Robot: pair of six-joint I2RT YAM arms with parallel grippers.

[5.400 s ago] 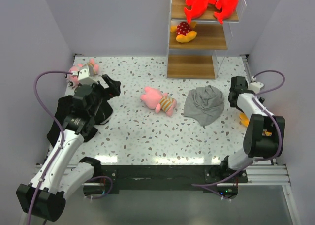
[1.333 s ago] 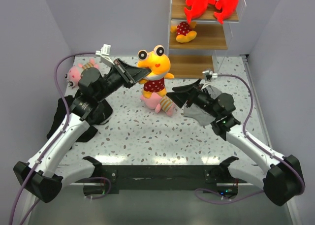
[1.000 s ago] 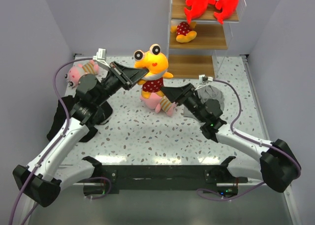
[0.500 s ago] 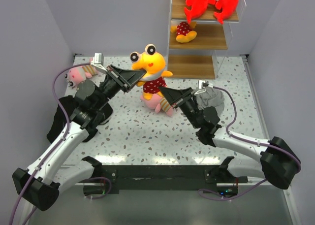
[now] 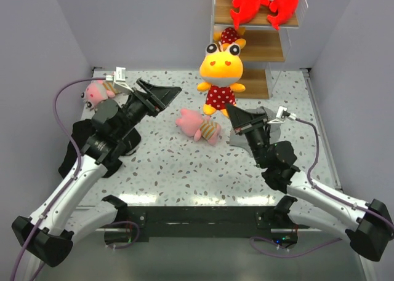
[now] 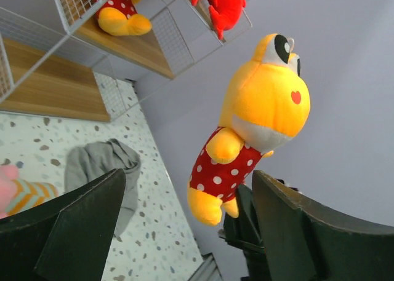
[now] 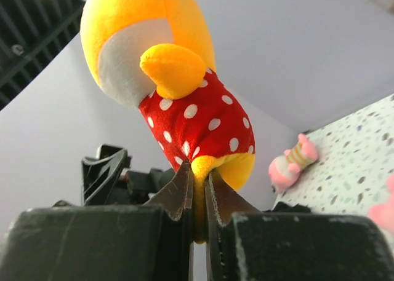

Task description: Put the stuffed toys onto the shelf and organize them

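A yellow-orange stuffed toy (image 5: 221, 69) in a red dotted top hangs upright in the air, in front of the shelf (image 5: 261, 47). My right gripper (image 5: 236, 115) is shut on its foot (image 7: 198, 176). To the left of the toy my left gripper (image 5: 161, 95) stands open with nothing in it (image 6: 188, 178). Two red-and-white toys (image 5: 265, 1) lie on the top board. A second yellow toy (image 5: 231, 36) lies on the middle board, partly hidden. One pink toy (image 5: 198, 125) lies mid-table and another (image 5: 95, 91) at the far left.
A grey cloth (image 5: 273, 122) lies on the table under the right arm. At the left edge a black cloth (image 5: 77, 146) sits beneath the left arm. The shelf's bottom board (image 5: 239, 83) is bare. Walls close the table on three sides.
My left gripper has opened and let go of the yellow toy. My right gripper has shut on its foot and carried it right, toward the shelf.
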